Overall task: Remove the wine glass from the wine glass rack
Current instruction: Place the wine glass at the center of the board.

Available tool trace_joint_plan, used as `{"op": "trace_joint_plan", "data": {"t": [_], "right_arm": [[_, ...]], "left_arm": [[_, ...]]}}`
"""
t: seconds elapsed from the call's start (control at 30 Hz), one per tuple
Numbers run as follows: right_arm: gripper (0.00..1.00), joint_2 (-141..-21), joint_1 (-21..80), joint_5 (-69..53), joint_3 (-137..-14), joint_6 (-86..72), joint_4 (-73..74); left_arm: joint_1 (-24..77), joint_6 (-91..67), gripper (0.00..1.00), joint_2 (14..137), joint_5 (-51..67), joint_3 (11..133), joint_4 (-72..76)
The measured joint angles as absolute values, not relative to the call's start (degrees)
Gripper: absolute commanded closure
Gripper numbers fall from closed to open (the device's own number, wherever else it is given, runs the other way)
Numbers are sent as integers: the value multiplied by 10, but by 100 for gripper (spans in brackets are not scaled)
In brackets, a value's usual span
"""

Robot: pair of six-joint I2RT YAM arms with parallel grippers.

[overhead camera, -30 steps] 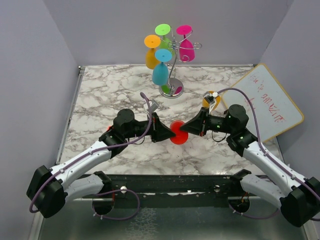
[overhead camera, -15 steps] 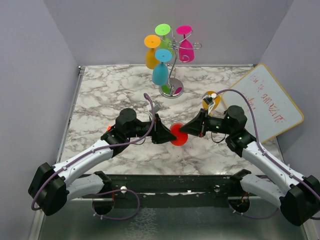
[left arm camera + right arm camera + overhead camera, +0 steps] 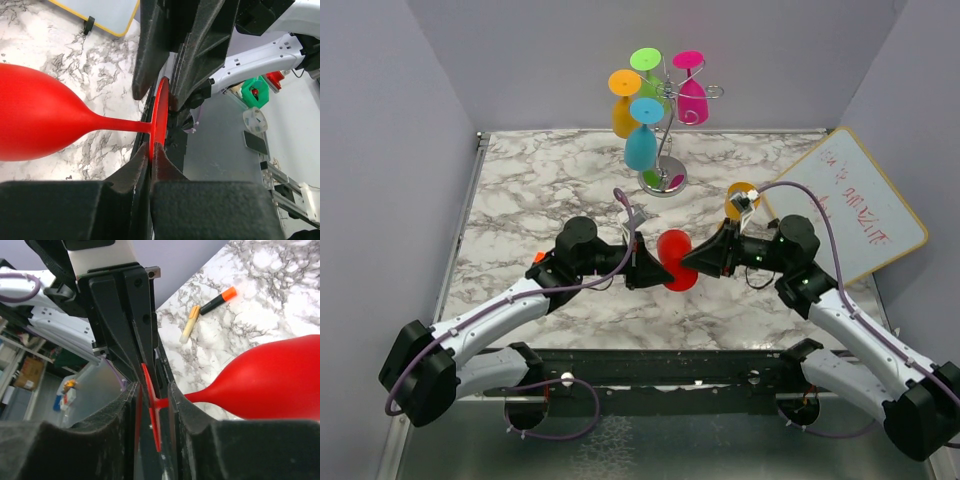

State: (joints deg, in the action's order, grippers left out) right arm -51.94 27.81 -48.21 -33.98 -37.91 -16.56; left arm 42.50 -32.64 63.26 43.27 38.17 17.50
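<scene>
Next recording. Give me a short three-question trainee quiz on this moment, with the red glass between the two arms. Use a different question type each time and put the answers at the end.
1. Multiple choice: which gripper is clamped shut on the foot of the red plastic wine glass? A) left B) right C) neither
2. Count: how many coloured glasses hang from the tall silver wire wine glass rack?
3. True or false: the rack lies tipped over on its side.
Key: 1 A, the left gripper; 2 four; 3 false, it stands upright.
</scene>
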Motion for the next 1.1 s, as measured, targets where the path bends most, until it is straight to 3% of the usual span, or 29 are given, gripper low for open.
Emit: {"op": "trace_joint_plan", "data": {"t": [0.13, 0.3, 0.6, 0.8, 1.1], "right_arm": [[32, -518, 278, -476, -348, -376, -146], [21, -508, 278, -415, -407, -338, -52], [20, -570, 272, -305, -543, -269, 74], [19, -623, 245, -393, -490, -290, 36], [19, -623, 243, -505, -513, -248, 18]], "left_arm": [[425, -309, 100, 620, 432, 380, 166], [426, -240, 100, 572, 431, 371, 101], [432, -75, 100, 399, 437, 277, 58], [436, 62, 100, 326, 449, 249, 59], [436, 166, 100, 385, 510, 250, 44]]}}
